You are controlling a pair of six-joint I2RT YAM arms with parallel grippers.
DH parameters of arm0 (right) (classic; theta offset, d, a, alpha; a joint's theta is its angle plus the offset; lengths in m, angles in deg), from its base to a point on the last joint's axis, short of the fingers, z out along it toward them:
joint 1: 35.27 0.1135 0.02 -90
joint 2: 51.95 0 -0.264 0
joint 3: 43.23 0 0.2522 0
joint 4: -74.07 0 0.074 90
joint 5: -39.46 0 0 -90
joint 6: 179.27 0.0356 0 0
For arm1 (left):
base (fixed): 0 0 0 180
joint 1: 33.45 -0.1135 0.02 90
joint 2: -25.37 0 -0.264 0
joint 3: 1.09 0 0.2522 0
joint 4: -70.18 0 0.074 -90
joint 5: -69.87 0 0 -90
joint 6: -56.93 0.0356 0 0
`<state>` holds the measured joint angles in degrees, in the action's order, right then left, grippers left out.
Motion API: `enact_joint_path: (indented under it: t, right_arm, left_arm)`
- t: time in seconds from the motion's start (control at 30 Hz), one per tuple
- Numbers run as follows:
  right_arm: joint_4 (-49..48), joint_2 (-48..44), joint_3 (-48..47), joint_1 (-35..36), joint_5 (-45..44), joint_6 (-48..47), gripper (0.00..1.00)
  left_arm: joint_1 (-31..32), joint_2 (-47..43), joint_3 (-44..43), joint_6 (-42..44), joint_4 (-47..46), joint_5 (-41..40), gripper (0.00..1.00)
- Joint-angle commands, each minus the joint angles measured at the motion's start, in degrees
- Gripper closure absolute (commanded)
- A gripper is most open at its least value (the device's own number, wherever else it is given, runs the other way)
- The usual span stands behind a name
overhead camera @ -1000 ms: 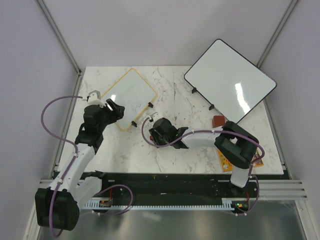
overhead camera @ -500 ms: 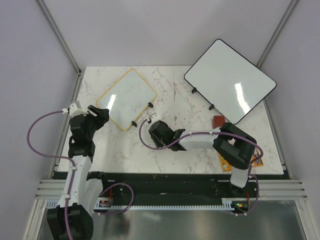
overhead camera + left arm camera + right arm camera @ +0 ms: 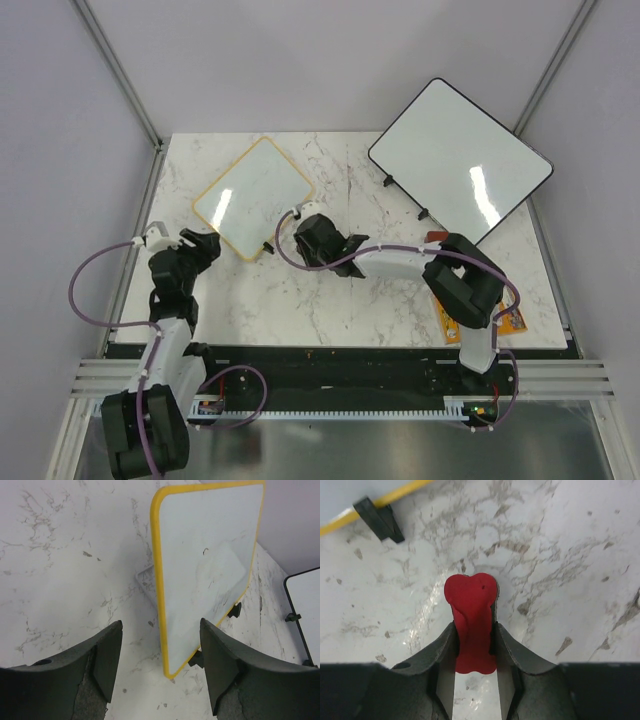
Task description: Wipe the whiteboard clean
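The whiteboard [image 3: 253, 194], small with a yellow frame and faint pen marks, stands propped at a tilt on the marble table at the back left. In the left wrist view the whiteboard [image 3: 207, 565] runs away from my open left gripper [image 3: 160, 630], whose fingers point toward its near corner from short of it. In the top view the left gripper [image 3: 203, 246] sits just left of that corner. My right gripper [image 3: 300, 232] is by the board's near right edge, beside a black clip [image 3: 377, 517]. The right gripper [image 3: 473, 628] is shut on a soft red eraser piece [image 3: 470, 605], squeezed between its fingers.
A larger black-framed whiteboard [image 3: 460, 160] leans at the back right, with clips on its near edge. A small reddish-brown block [image 3: 437, 241] sits by the right arm's elbow. An orange item [image 3: 454, 326] lies at the table's near right edge. Enclosure walls ring the table.
The left gripper drew back from the board's left edge toward the near left, still open. The right gripper closed on the red eraser and moved up toward the yellow-framed board.
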<state>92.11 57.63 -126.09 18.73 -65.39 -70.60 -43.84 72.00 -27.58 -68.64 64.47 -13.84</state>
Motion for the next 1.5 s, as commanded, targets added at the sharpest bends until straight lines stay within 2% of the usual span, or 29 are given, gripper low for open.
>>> enact_joint_path:
  t: [0.0,0.07,0.27,0.4,0.57,0.67,0.7,0.77,0.8,0.97,1.07,1.23,1.3,1.37,1.47]
  right_arm:
    - [-3.8,0.1,-6.0,-3.1,4.9,-1.4,1.0]
    - [-6.3,0.2,-7.1,-4.3,6.5,-1.9,1.0]
    - [-11.2,3.6,-12.6,-7.7,12.1,-1.4,1.0]
    - [-12.4,6.6,-16.8,-8.3,13.1,-2.7,1.0]
    - [-11.5,13.0,-23.5,-8.4,13.4,-2.9,1.0]
    - [-11.0,16.9,-26.9,-8.4,13.3,-3.5,1.0]
    - [-10.8,18.5,-27.7,-8.4,12.8,-3.9,1.0]
    - [-10.7,19.8,-29.0,-8.4,11.6,-4.0,1.0]
    - [-10.7,20.8,-29.2,-8.4,10.7,-4.1,1.0]
    - [-10.3,23.5,-30.4,-8.3,10.1,-3.9,1.0]
    - [-10.4,25.0,-31.2,-8.1,11.7,-3.6,1.0]
    - [-10.0,26.0,-32.6,-6.4,11.9,-5.6,1.0]
    - [-9.8,26.0,-32.9,-5.5,11.9,-6.0,1.0]
    - [-9.7,26.0,-32.9,-5.2,11.9,-6.1,1.0]
    - [-9.7,26.1,-32.7,-5.2,12.3,-5.8,1.0]
  left_arm:
    - [-1.2,3.9,0.5,-0.9,-14.4,2.7,0.3]
    - [-1.7,6.7,1.7,-1.4,-22.2,4.9,0.3]
    - [-3.4,19.8,0.5,-4.2,-34.4,9.4,0.33]
    - [-3.5,23.5,0.1,-3.0,-40.7,11.6,0.34]
    - [-3.5,26.9,-0.7,-2.7,-43.5,13.8,0.37]
    - [-3.5,29.6,-0.9,-3.0,-46.7,15.2,0.49]
    - [-3.4,30.2,-1.2,-3.0,-48.0,15.9,0.57]
    - [-3.6,31.6,-1.7,-3.0,-48.6,16.7,0.65]
    - [-3.5,31.9,-2.1,-3.0,-48.4,16.9,0.72]
    - [-3.5,32.6,-1.9,-1.9,-47.9,17.1,0.88]
    - [-3.5,33.0,-1.6,-2.0,-48.7,17.2,0.91]
    - [-3.5,33.3,-1.8,-1.7,-47.9,17.6,0.91]
    - [-3.4,34.0,-2.1,-1.6,-47.7,18.7,0.85]
    - [-3.5,34.8,-2.9,-1.7,-47.8,19.9,0.73]
    - [-3.4,37.4,-3.6,-2.7,-50.0,21.7,0.66]
